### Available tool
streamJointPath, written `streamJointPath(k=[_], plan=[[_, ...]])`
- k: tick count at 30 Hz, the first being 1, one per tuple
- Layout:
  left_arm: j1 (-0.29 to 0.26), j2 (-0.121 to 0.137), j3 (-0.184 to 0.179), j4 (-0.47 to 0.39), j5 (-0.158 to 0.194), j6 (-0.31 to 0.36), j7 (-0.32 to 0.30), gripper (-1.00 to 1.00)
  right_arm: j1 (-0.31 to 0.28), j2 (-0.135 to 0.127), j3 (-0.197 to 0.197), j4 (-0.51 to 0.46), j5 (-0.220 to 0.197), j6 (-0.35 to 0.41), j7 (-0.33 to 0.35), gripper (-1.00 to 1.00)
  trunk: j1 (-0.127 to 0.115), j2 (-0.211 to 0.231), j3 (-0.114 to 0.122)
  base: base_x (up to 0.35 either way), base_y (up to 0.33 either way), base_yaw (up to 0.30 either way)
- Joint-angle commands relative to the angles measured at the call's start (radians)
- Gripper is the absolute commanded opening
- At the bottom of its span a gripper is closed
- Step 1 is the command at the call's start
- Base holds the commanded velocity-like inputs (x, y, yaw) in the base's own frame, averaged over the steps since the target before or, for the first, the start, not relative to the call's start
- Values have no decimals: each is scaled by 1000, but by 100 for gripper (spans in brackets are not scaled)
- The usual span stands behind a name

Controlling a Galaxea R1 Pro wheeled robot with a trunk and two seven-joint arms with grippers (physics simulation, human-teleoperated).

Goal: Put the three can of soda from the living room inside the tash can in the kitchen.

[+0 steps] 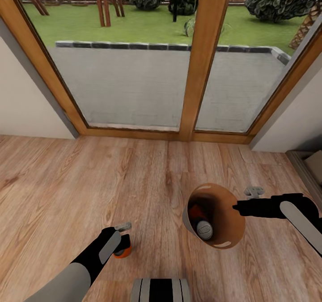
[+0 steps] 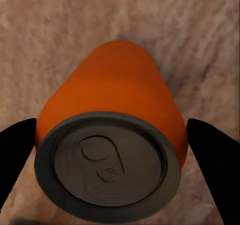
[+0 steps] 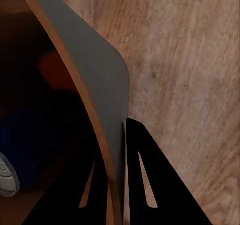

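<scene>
Orange can [image 2: 107, 135] stands upright on the wood floor [image 1: 67, 181], long axis vertical, grey top up, gripped by the left gripper [image 1: 121, 236]. Bin [image 1: 237, 235], two cans inside, is tilted and clamped at its rim by the right gripper [image 3: 117, 185]; slippage could spill them.

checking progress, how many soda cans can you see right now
3: orange can between the left gripper fingers over the floor; a blue can and a reddish one inside the trash can.
</scene>
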Motion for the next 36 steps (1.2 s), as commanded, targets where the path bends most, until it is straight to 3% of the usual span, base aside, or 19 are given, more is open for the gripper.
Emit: streamJointPath(k=[1,16,22,27,31,33,36], plan=[[0,-1,0,0,-2,2,-1,-100,0,0,0,0,-34,0,4,-100,0,0,0,0,0,0],[18,-6,3,-42,-1,-10,0,-100,-4,13,8,23,-26,0,-4,-100,-6,3,54,0,0,0],[118,4,13,-328,-4,39,11,-100,-8,17,6,92,-25,0,-5,-100,-9,5,77,0,0,0],[139,5,14,-492,2,88,53,-100,-10,19,5,116,-25,0,-5,-100,-11,6,97,0,0,0],[161,-1,16,-754,6,184,94,-100,-14,21,5,149,-25,0,-5,-100,-13,7,112,0,0,0],[167,-7,15,-870,11,216,103,-100,-15,22,5,160,-24,0,-5,-100,-14,7,120,0,0,0],[163,-49,7,-982,49,248,110,-100,-22,44,6,203,-23,0,-7,-100,-15,8,131,0,0,0]])
